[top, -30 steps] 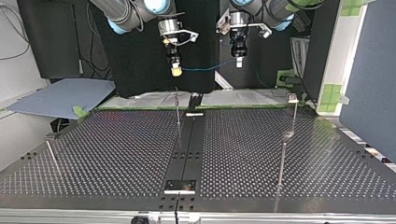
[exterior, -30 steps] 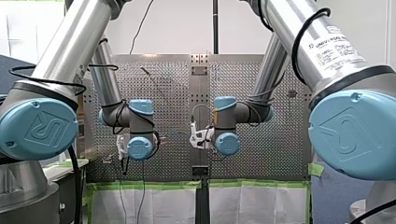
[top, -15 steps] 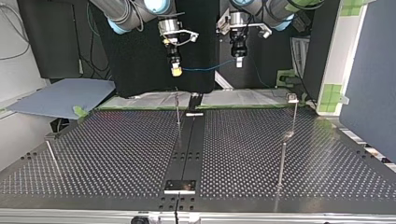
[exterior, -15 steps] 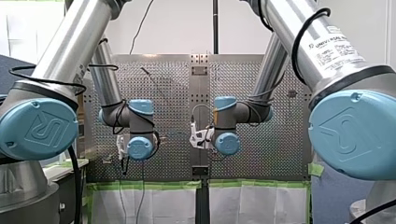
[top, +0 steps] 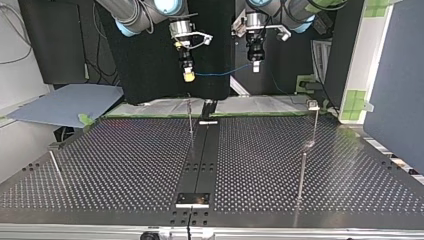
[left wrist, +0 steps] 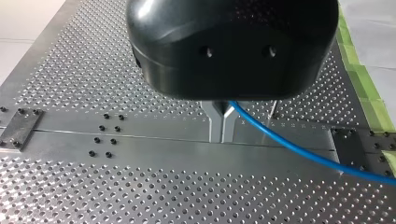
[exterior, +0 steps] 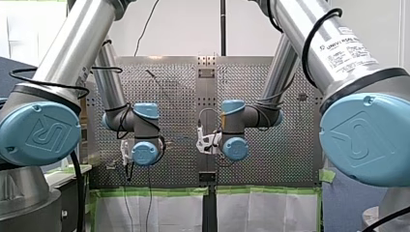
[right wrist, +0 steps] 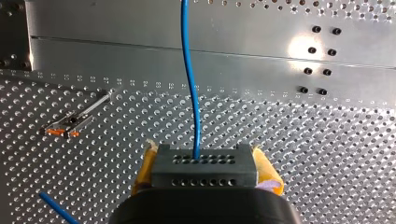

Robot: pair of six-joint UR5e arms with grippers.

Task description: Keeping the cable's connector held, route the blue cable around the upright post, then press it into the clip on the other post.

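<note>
In the top view both grippers hang high above the table's far edge. My right gripper (top: 188, 76), with yellow pads, is shut on the cable's black connector (right wrist: 203, 171). The blue cable (right wrist: 188, 70) leaves the connector and runs ahead over the table. It spans, slightly slack (top: 220, 74), to my left gripper (top: 255, 66). In the left wrist view the metal fingers (left wrist: 215, 122) are pressed together on the blue cable (left wrist: 299, 151), which trails off to one side. A thin upright post (top: 190, 117) stands below my right gripper. Another post with a clip head (top: 313, 106) stands at the top view's right.
The perforated table (top: 125, 160) has a dark centre strip (top: 200, 160). Two more thin posts stand at the top view's right (top: 302, 172) and left (top: 56, 167). A grey sheet (top: 65, 102) lies beyond the table's left corner. The upright post below my right gripper has orange marks.
</note>
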